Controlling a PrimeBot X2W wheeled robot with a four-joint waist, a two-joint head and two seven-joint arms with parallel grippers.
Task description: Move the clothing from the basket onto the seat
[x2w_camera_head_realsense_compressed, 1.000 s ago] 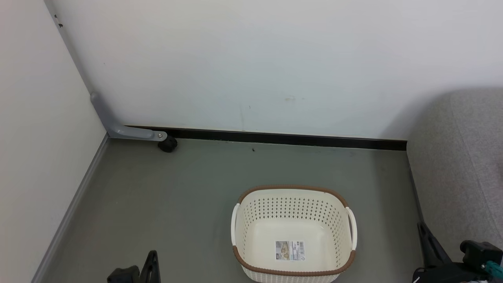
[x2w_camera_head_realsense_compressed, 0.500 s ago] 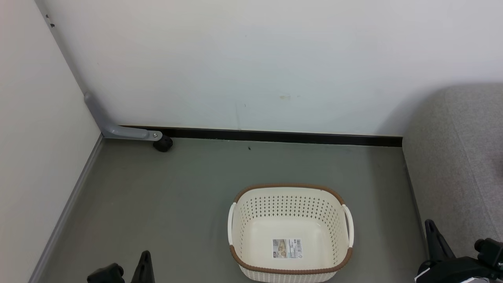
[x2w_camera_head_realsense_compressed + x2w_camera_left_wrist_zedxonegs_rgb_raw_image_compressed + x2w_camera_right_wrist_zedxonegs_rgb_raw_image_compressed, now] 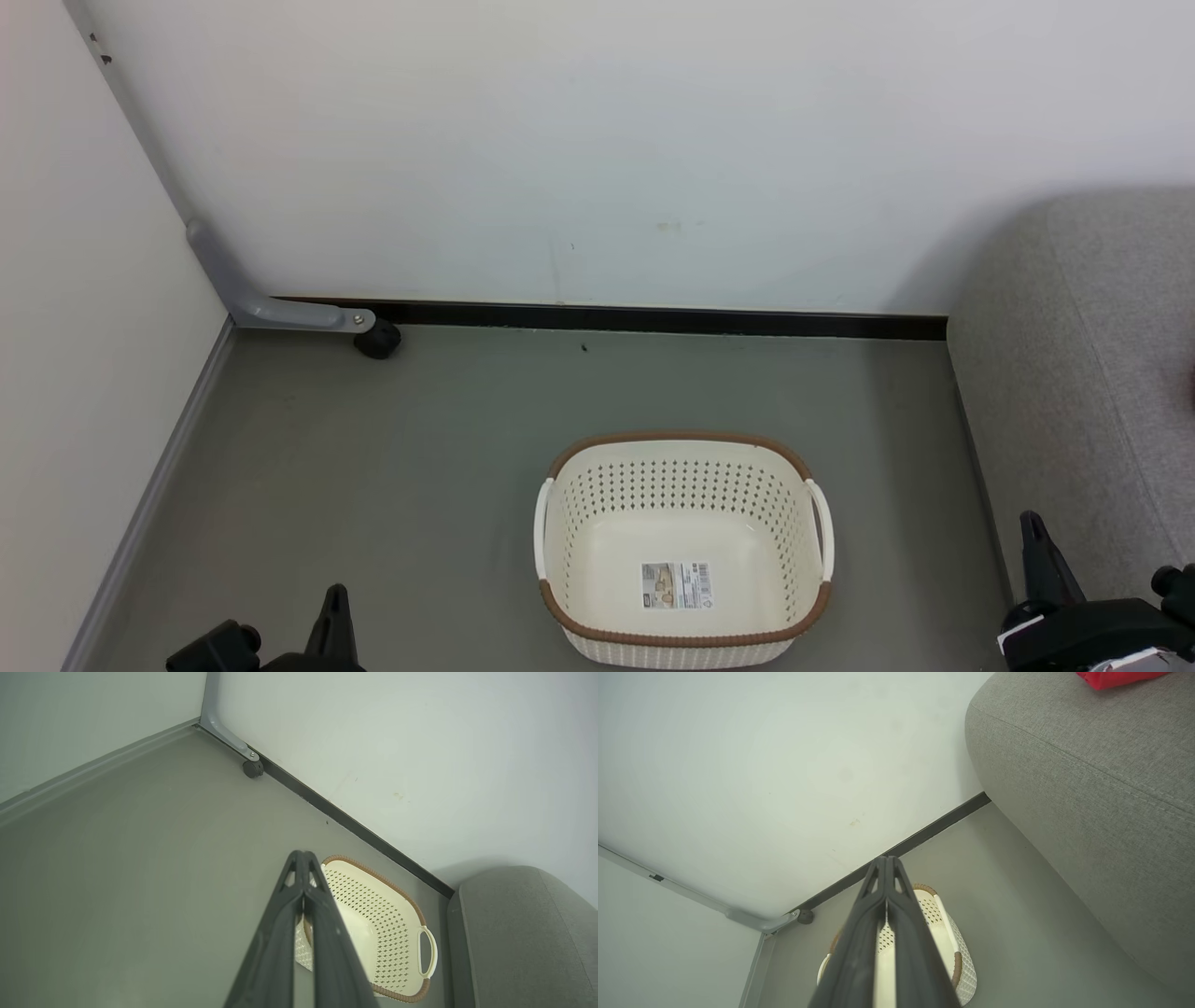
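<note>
The left gripper (image 3: 303, 855) sits low and to the left of the oval cream-white plastic laundry basket (image 3: 680, 485). Its two long dark fingers (image 3: 275, 952) are pressed together right up to the tips, with nothing between them, and they touch nothing. The right gripper (image 3: 886, 858) sits low and to the right of the basket, near the front edge of the large grey fabric-upholstered sofa (image 3: 1074, 373). Its fingers are likewise closed tip to tip, empty and in the air.

Counted from left to right there are two grippers, one basket and one sofa. The basket has one brown woven-look rim (image 3: 677, 437), two white side handles and one printed label (image 3: 677, 585) stuck flat on its bare cream bottom. One patch of red clothing (image 3: 1115, 677) lies on top of the sofa, well to the right of the basket and beyond the stitched seam. So little of it shows that I cannot tell which garment it is or whether there is more than one.

Behind the basket and to its left, one bent grey metal bracket (image 3: 280, 313) runs down the corner where two white walls meet. It ends in one small black castor (image 3: 378, 338) resting on the grey-green floor (image 3: 373, 467). A black skirting strip (image 3: 653, 322) runs along the foot of the back wall behind the basket, as far as the sofa. The basket stands upright on the floor, apart from both walls, with a strip of floor between its right handle and the sofa's side.
</note>
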